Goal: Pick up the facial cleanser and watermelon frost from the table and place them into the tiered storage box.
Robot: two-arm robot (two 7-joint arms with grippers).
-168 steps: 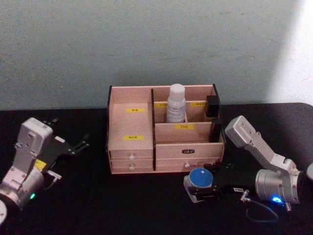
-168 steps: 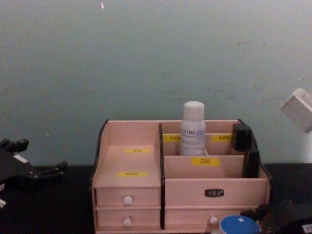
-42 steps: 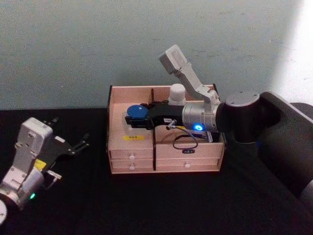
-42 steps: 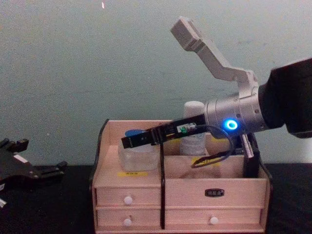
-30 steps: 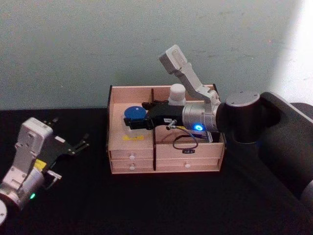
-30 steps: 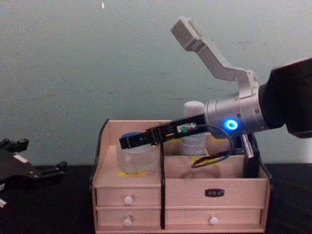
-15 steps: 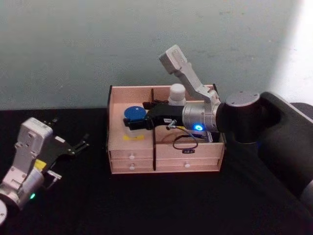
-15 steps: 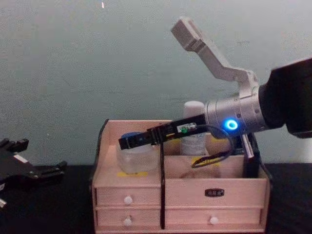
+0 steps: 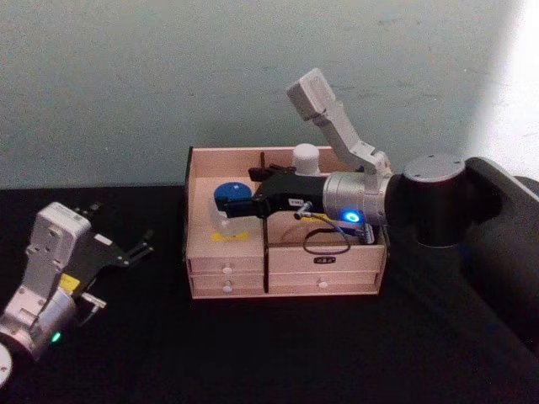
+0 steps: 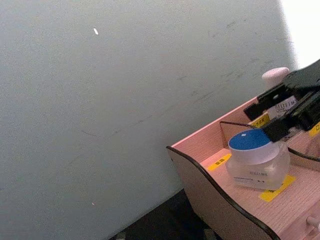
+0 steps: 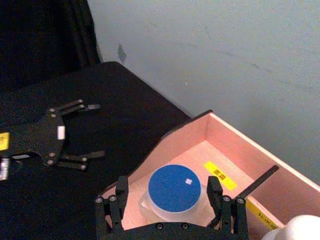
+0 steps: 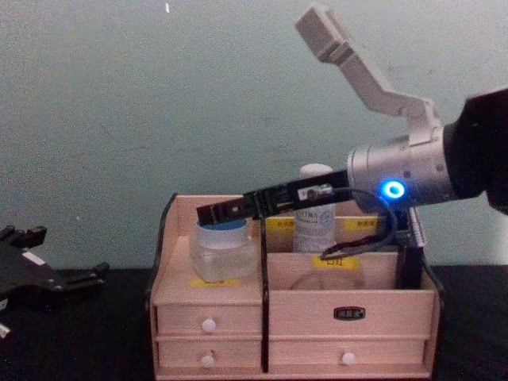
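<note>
The right gripper [image 9: 227, 208] reaches over the tiered storage box [image 9: 285, 278] from 3 o'clock, its fingers [image 11: 216, 196] spread either side of the blue-lidded clear jar [image 12: 225, 249] and not pressing it. The jar stands upright on the stepped shelf of the box's left compartment, at 9 o'clock from the white bottle [image 12: 314, 214] in a rear compartment. The left gripper [image 9: 118, 252] hovers above the black table [image 9: 253, 353], well apart at 9 o'clock of the box, fingers spread
</note>
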